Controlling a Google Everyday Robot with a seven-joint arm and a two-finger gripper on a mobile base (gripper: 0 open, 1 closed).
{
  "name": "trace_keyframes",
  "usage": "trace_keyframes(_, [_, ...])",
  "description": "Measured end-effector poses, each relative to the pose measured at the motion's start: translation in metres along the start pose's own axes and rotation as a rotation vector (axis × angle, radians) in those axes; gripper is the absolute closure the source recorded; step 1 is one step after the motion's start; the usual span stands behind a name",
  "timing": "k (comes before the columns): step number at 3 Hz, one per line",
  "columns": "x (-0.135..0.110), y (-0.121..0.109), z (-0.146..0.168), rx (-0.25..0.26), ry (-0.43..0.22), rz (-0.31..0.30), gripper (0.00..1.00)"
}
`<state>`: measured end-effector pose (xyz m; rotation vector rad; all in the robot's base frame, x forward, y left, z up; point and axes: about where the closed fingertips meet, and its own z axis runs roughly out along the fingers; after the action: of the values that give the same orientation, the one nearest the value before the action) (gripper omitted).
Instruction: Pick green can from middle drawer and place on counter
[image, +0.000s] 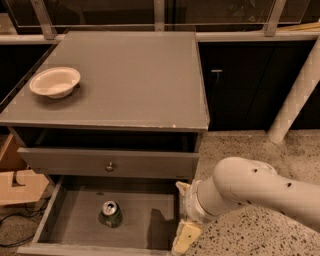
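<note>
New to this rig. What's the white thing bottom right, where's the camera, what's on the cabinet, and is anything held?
There is one picture from one camera, looking down at a grey cabinet from its front. Where the camera is mounted isn't known. The white rounded thing is the robot's single arm. Its tool, the part that grasps, hangs at the right edge of the open middle drawer. A green can stands upright on that drawer's floor, left of the tool and apart from it, so the can isn't held. Above the open drawer is a drawer front with a small knob. On the counter, near its left edge, sits a white bowl. The job is to lift the can onto the counter, and that is not yet done.
</note>
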<state>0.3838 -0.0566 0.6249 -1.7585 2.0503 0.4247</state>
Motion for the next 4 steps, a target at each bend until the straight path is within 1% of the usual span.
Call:
trace_keyframes(1, [0.000, 0.000, 0.000, 0.000, 0.000, 0.000, 0.00])
trace_keyframes(2, [0.003, 0.001, 0.014, -0.006, -0.034, 0.033, 0.00])
trace_keyframes(3, [0.000, -0.007, 0.050, 0.011, -0.108, 0.103, 0.00])
trace_keyframes(4, [0.000, -0.007, 0.050, 0.011, -0.108, 0.103, 0.00])
